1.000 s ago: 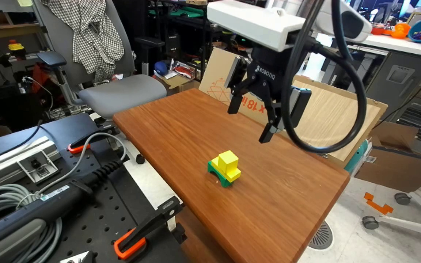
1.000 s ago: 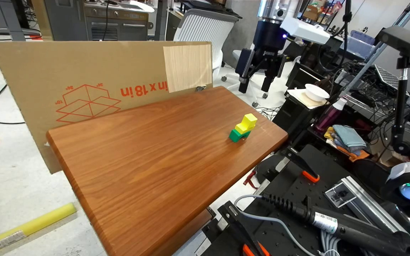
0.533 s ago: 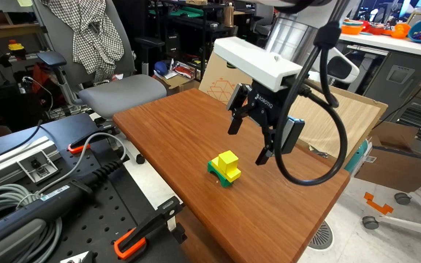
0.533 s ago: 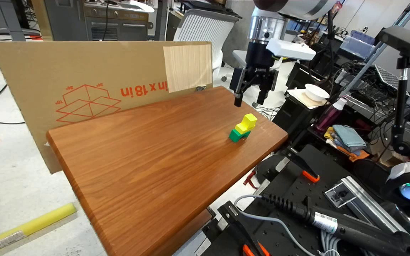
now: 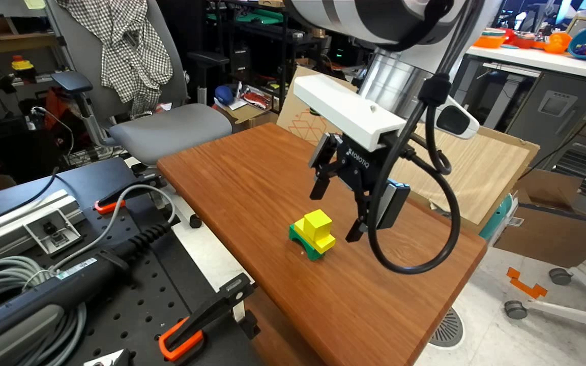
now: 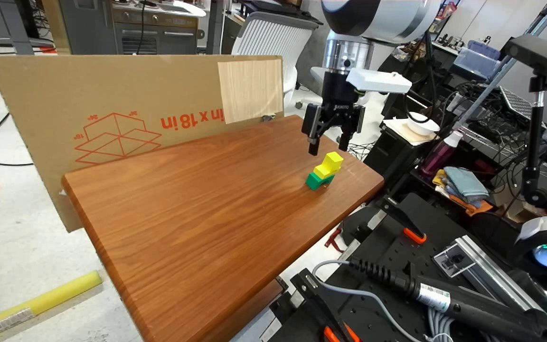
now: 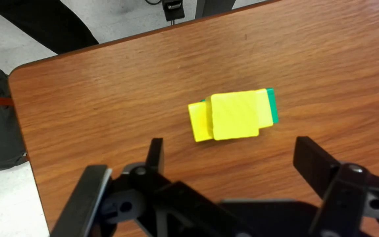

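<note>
Hovering over the brown tabletop [image 6: 183, 204] with my gripper [image 5: 336, 212], I hold my jaws wide apart, above and to one side of a yellow cube [image 7: 235, 115]. In both exterior views that cube sits on a flat yellow block [image 7: 200, 121], which in turn rests on a green arched block [image 6: 315, 181] standing toward the tabletop's long edge that faces the black bench [image 5: 166, 274].

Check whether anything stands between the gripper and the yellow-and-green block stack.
Nothing visible does: the open gripper hangs higher than the block stack, and no other object shows between them in any of the views.
</note>
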Tool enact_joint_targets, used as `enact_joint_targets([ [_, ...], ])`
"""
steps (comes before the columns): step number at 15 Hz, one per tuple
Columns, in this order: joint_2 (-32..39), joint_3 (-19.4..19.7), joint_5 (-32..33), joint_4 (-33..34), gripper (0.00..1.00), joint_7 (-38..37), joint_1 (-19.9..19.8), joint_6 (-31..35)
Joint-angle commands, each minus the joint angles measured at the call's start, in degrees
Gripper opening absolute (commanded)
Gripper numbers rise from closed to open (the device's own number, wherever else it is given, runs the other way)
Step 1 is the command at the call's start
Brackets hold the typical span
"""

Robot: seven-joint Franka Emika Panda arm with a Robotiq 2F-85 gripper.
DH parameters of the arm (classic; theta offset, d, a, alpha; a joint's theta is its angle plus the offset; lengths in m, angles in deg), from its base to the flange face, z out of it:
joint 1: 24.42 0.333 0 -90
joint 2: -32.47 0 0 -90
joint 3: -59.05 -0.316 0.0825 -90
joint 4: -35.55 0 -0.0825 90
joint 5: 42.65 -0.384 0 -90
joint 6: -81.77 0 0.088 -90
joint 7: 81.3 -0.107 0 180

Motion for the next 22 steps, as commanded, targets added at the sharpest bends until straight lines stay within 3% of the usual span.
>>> enact_joint_targets([
  [1,0.8,-1.1,1.3,1.4,1.0,-1.2,-0.7,-1.6],
  [10,1.0,-0.8,4.5,-0.5,1.0,-2.6,0.9,0.9],
  [13,0.8,-1.0,5.8,-1.0,0.9,-3.1,1.3,0.9],
  [14,0.8,-1.0,6.3,-1.3,0.72,-3.2,1.6,1.1],
  [17,0.7,-1.1,7.3,-2.0,0.58,-3.7,1.9,1.6],
  [22,0.4,-1.3,8.1,-2.2,0.19,-4.0,2.3,1.5],
])
